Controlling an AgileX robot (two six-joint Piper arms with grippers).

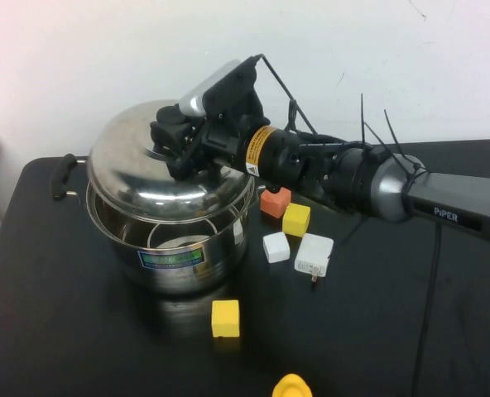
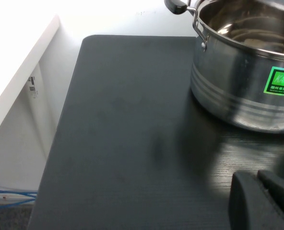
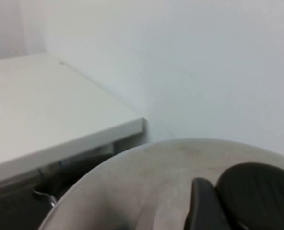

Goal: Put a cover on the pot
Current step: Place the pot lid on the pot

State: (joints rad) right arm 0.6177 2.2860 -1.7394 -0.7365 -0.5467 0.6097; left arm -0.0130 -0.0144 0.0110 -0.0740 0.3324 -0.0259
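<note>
right gripper (image 1: 181, 153) clamped black knob of domed steel lid (image 1: 137, 165), tilted over shiny steel stockpot (image 1: 183, 256) | level it, centre, lower | left gripper (image 2: 264, 201) raised beside pot, jaws closed

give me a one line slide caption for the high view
Right gripper holds the domed lid tilted over the open pot; small blocks lie nearby.

We see on the black surface (image 1: 79, 331) an orange block (image 1: 275, 201), yellow block (image 1: 295, 219), white block (image 1: 276, 246), white charger (image 1: 314, 255); another yellow block (image 1: 225, 318) lies nearer the front edge.
</note>
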